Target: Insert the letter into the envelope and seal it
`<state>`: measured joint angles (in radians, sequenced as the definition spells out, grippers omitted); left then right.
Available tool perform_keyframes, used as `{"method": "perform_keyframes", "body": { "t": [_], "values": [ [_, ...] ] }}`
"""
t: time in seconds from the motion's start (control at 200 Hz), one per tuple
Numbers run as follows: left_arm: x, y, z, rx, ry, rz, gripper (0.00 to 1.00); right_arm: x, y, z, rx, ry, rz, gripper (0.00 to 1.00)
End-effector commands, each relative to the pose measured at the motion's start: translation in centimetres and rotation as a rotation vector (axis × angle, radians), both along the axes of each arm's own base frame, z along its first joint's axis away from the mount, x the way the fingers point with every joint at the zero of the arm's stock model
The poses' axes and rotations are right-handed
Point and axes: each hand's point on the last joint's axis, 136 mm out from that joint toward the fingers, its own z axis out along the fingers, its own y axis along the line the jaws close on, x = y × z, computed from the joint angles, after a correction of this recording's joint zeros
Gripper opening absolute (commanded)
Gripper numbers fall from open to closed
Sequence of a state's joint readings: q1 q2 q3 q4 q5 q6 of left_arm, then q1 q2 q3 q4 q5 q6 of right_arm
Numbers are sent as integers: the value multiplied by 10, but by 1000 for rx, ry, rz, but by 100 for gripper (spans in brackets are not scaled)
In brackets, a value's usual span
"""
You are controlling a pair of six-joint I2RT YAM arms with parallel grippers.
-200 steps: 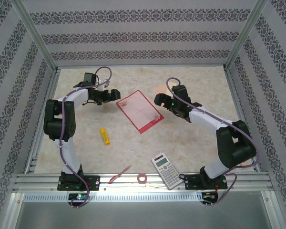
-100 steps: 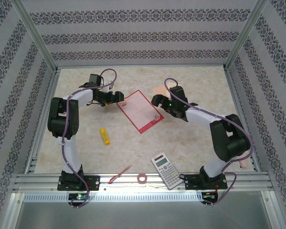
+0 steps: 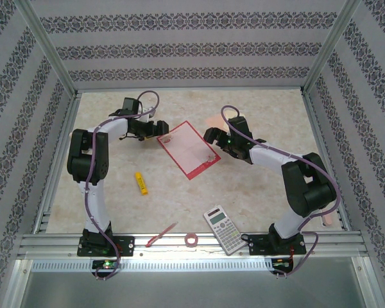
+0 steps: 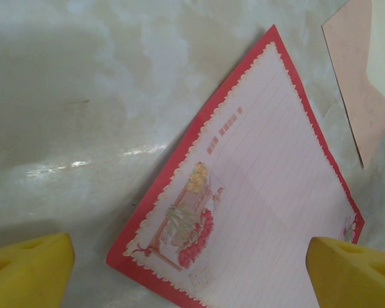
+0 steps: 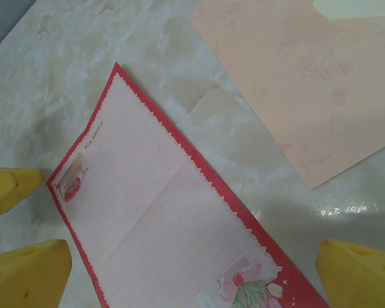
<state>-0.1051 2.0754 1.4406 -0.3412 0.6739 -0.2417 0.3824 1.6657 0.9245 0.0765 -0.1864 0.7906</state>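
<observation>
The letter (image 3: 188, 149), pale pink with a red border, lies flat and face up in the middle of the table. My left gripper (image 3: 159, 130) hangs open over its left corner; the printed corner (image 4: 186, 221) shows between the yellow fingertips (image 4: 29, 269). My right gripper (image 3: 212, 136) stands open over the letter's right corner, and the lined sheet (image 5: 167, 218) lies beneath its yellow pads (image 5: 359, 273). Neither gripper holds anything. The peach envelope (image 3: 213, 120) lies just behind the letter, partly under the right arm. Its body (image 5: 301, 77) and pale flap edge show in the right wrist view, and its corner (image 4: 362, 83) in the left wrist view.
A yellow marker (image 3: 140, 183) lies left of centre. Near the front rail are a calculator (image 3: 223, 229), a thin red stick (image 3: 162, 235) and a small tape roll (image 3: 192, 240). Metal frame posts and patterned walls close in the table.
My left gripper has moved right, up to the letter's left corner. The right gripper has shifted slightly left over the right corner, its elbow drawn in. The letter and envelope have not moved.
</observation>
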Motion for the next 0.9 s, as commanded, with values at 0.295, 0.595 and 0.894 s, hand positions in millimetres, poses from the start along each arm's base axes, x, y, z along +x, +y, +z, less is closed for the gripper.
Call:
{"method": "perform_keyframes", "body": {
  "t": [0.295, 0.595, 0.894],
  "values": [
    [3, -18, -4, 0, -4, -27, 92, -6, 1, -15, 0, 31, 3, 98],
    [1, -25, -1, -20, 1, -46, 81, -7, 0, -22, -4, 45, -3, 98],
    [-6, -27, -6, -10, 20, -71, 64, -8, -1, -25, -10, 49, -5, 98]
  ]
}}
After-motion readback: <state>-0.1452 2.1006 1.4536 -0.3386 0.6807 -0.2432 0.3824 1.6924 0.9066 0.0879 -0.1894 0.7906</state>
